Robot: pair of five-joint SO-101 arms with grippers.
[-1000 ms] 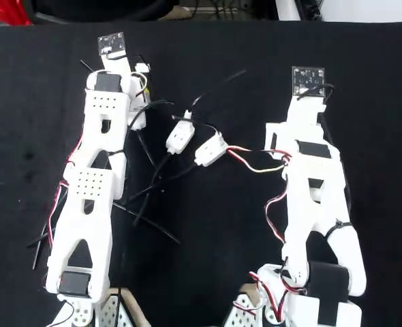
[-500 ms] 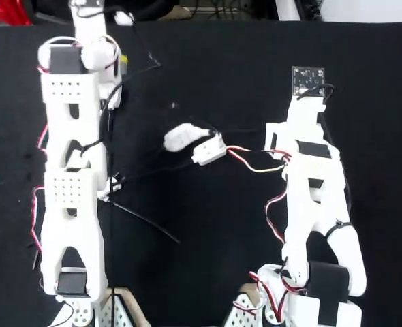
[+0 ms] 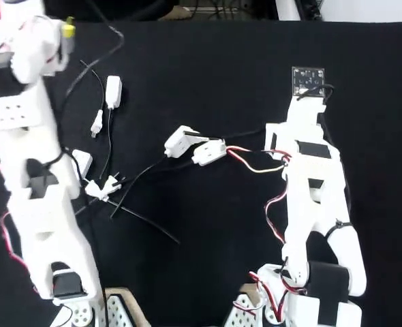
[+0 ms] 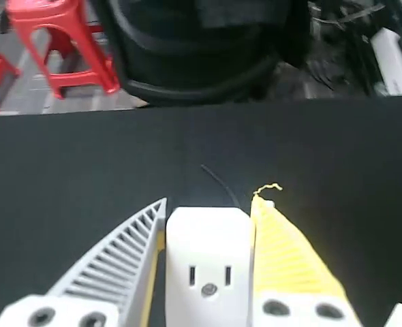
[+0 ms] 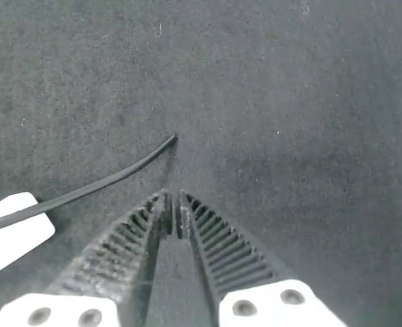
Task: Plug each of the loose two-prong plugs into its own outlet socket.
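My left gripper (image 4: pixel 211 204) is shut on a white outlet socket (image 4: pixel 210 262), held above the black table with its slotted face towards the camera. The left arm (image 3: pixel 24 109) stands raised at the far left. On the table near it lie a white socket (image 3: pixel 112 90), a small plug (image 3: pixel 97 122), another socket (image 3: pixel 82 162) and a two-prong plug (image 3: pixel 102 187). Two more white sockets (image 3: pixel 180 141) (image 3: pixel 210 151) lie side by side in the middle. My right gripper (image 5: pixel 174 204) is shut on nothing, low over the cloth beside a black cable (image 5: pixel 105 180).
Thin black cables (image 3: pixel 143 221) cross the table between the arms. Red and yellow wires (image 3: pixel 255 163) run from the middle sockets to the right arm (image 3: pixel 313 177). A red stool (image 4: pixel 58 48) and dark furniture stand beyond the table's far edge.
The left arm has swung left and risen, lifting a socket off the table and uncovering plugs and sockets beneath. One middle socket was tugged and turned. The right arm has stayed still.
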